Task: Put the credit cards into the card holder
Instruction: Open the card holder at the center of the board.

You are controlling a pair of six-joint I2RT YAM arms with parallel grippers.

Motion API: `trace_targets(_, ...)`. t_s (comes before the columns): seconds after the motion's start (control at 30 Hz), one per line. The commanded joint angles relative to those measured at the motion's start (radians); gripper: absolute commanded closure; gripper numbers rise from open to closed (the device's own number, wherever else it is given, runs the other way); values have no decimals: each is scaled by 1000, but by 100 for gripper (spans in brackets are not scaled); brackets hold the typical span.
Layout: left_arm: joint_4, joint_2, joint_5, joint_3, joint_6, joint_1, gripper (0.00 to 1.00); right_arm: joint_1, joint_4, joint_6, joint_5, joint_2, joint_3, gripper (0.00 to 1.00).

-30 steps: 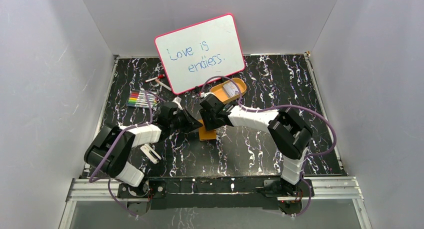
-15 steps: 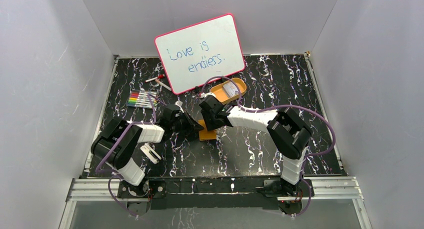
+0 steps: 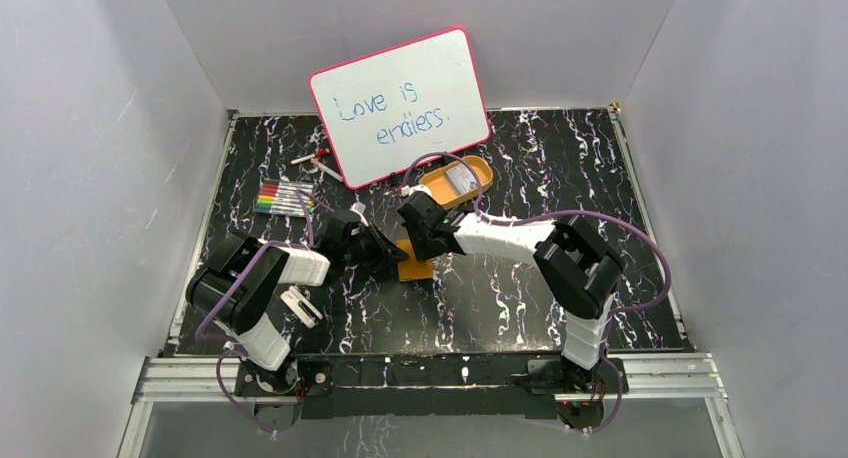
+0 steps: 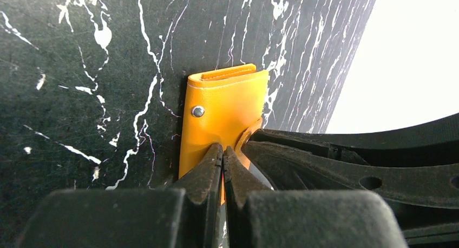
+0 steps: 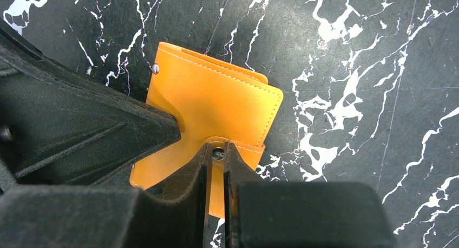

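The orange card holder (image 3: 416, 265) lies folded on the black marbled table between my two grippers. My left gripper (image 4: 223, 150) is shut on the holder's near edge (image 4: 222, 110), whose snap stud (image 4: 198, 111) shows. My right gripper (image 5: 217, 152) is slightly open over the holder's snap strap (image 5: 217, 175), with the holder's body (image 5: 216, 102) just beyond the fingertips. The two grippers almost touch; the left fingers (image 5: 92, 129) fill the left of the right wrist view. Whitish credit cards (image 3: 461, 181) lie in the orange oval tray. A small white object lies by the left arm.
The orange oval tray (image 3: 478, 167) sits just behind the right gripper. A pink-framed whiteboard (image 3: 400, 106) leans at the back. Coloured markers (image 3: 283, 197) lie at the left, and a loose marker (image 3: 318, 161) lies near the board. Grey walls enclose three sides.
The left arm's elbow has shifted slightly to the right. Both grippers and the card holder have stayed in nearly the same place.
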Motion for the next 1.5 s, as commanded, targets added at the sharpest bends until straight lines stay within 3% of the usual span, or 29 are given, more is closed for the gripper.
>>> trace_targets(0.0,-26,21,-10,-25,8,-8,100,11,-39,2,26,-24,-3,78)
trace_targets(0.1,-27,21,-18,-30,8,-8,100,33,-40,1,58,-52,-5,62)
trace_targets(0.33,-27,28,-24,-34,6,-8,100,61,-60,-2,102,-58,4,50)
trace_targets(0.67,-24,28,-22,-39,6,-8,100,72,-135,-36,203,49,76,50)
trace_targets(1.47,3,53,-7,-52,-2,-8,100,111,-74,-74,308,91,119,43)
